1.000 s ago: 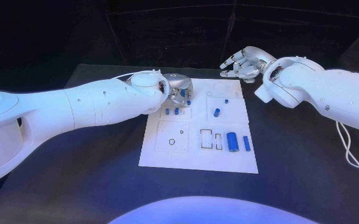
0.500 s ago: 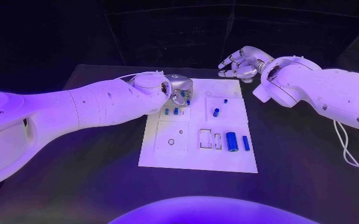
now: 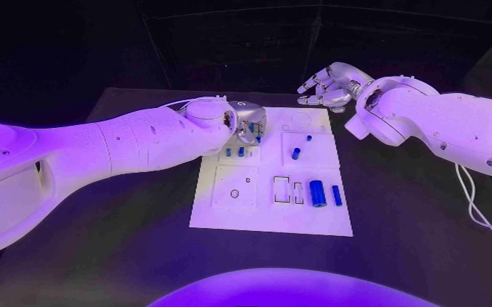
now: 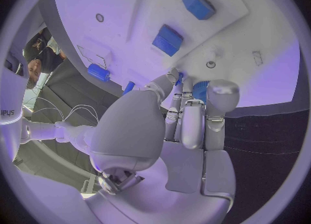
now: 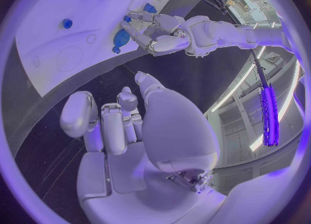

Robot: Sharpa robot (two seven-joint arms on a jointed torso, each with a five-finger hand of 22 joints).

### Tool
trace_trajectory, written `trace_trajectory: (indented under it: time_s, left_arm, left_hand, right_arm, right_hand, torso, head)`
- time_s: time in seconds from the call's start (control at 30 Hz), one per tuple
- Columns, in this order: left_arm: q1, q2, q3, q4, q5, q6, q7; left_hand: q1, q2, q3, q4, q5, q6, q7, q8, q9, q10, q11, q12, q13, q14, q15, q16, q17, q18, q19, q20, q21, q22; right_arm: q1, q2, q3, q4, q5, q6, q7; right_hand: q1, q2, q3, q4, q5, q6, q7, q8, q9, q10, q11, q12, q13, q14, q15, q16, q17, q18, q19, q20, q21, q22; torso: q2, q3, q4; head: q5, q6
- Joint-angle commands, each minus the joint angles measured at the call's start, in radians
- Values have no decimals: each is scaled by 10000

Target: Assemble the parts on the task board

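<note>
The fingers of the left hand are reaching down to the far left corner of the board, and their tips are touching a small blue part there. Whether they are already clamping it, I cannot tell. The right hand is hanging above the table just beyond the far right corner of the board, its fingers loosely apart and holding nothing.

On the board, toward its near edge, a big cylinder is lying beside a thin bar; a short peg is resting near the middle.

The parts are looking like hard, smooth plastic, light and stiff. I judge they are slipping easily, so a pinch across the sides is the best hold. The round ones may be rolling away. The board is flat, white and rigid, with cut outlines.
</note>
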State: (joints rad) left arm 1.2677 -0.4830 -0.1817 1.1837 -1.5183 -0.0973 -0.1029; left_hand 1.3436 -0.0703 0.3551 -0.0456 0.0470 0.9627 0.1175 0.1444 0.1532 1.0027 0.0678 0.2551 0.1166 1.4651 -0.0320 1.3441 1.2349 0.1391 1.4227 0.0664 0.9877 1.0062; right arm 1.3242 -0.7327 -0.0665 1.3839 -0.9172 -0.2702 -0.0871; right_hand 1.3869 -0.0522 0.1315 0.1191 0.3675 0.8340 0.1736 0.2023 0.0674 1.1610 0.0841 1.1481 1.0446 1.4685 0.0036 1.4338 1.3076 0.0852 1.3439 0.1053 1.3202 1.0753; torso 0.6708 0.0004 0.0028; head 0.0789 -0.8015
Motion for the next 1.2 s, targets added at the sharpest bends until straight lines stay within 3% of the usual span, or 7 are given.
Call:
trace_trajectory:
  time_s: [0.03,0.23,0.67,0.9,1.2]
  left_arm:
    - [-50,9,-30,-29,-65,354,-336]
    - [-58,29,-30,-33,-63,436,-392]
    - [-74,48,-30,-67,23,94,-300]
    - [-77,41,-29,-151,137,-379,-314]
    - [-76,-176,-15,66,618,-899,-105]
  left_hand:
    - [-36,-105,79,7,16,-55,3,-71,-28,42,56,-83,-39,335,22,6,-26,-186,64,-1,65,20]
    - [-59,-168,97,-10,16,-81,-8,-117,-63,47,72,-120,-73,333,49,0,-53,-192,72,19,70,31]
    - [-40,113,497,-13,18,684,-72,111,-34,854,-111,-43,-115,365,-20,63,-64,-269,235,-3,542,508]
    - [122,330,817,-166,16,1090,-35,216,-1,1359,-167,-86,-131,374,-1,118,-48,-313,282,-11,732,709]
    - [136,314,921,-252,16,1129,-7,190,-14,1415,-142,-179,-161,365,14,123,-71,-312,267,-1,712,702]
  right_arm:
    - [21,0,5,8,-25,-28,71]
    - [21,6,5,6,-25,-19,72]
    - [21,23,5,5,-25,15,70]
    - [21,35,5,-4,-25,27,73]
    - [20,41,5,-11,-25,55,70]
  right_hand:
    - [-62,7,-7,36,34,-60,-13,18,-9,-38,-22,10,11,478,-26,-38,266,108,-70,5,-28,11]
    - [-55,11,-3,36,38,-58,-12,23,-7,-32,-22,21,19,481,-25,-34,275,108,-70,5,-31,6]
    - [-51,14,0,35,39,-54,-13,26,-5,-20,-22,35,35,484,-25,-29,283,107,-67,5,-29,11]
    - [-51,14,0,35,39,-54,-13,26,-5,-20,-22,35,35,484,-25,-29,283,107,-67,5,-29,11]
    - [-47,23,5,37,41,-42,-14,36,-2,-9,-22,49,47,485,-26,-27,288,106,-61,5,-25,20]
  torso:
    - [-7,-1,2]
    - [0,0,-4]
    - [-1,3,-2]
    - [-7,2,3]
    - [10,-12,11]
  head:
    - [24,-8]
    - [23,-5]
    - [17,-4]
    - [20,15]
    - [-9,75]
